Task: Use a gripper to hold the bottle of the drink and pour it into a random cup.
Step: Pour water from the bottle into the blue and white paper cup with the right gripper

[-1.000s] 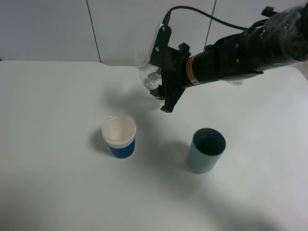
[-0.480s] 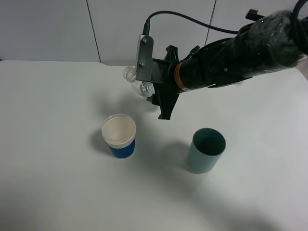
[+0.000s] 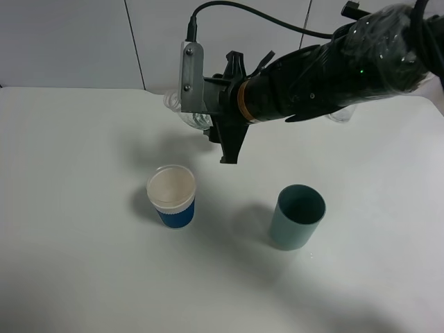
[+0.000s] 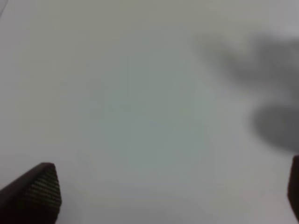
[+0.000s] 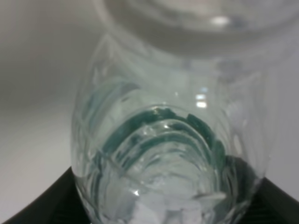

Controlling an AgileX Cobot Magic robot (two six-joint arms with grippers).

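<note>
White-rimmed, blue-sleeved cup [image 3: 171,196] stands on the table [image 3: 69,263] and appears unfilled. The teal cup [image 3: 297,216] is well apart, with open room around both. Beyond, the right end effector [image 3: 208,118] clamps the bottle [image 3: 186,114] aloft, tipped sideways, short of the cup. Pouring is not begun. Left end effector [image 4: 168,193] gapes, empty.

- Bottle [image 5: 173,140]: clear plastic, with dark green curved bands showing through it.
- Cup [image 3: 172,196]: white rim and inside, blue lower half.
- Second cup [image 3: 297,216]: plain teal-green.
- Table [image 3: 69,173]: white.
- Right gripper [image 3: 205,114]: black, with a grey metal plate [image 3: 187,76] and an orange ring [image 3: 242,103] behind it.
- Left gripper [image 4: 166,193]: black fingertips [image 4: 39,191] with a fine woven pattern.
</note>
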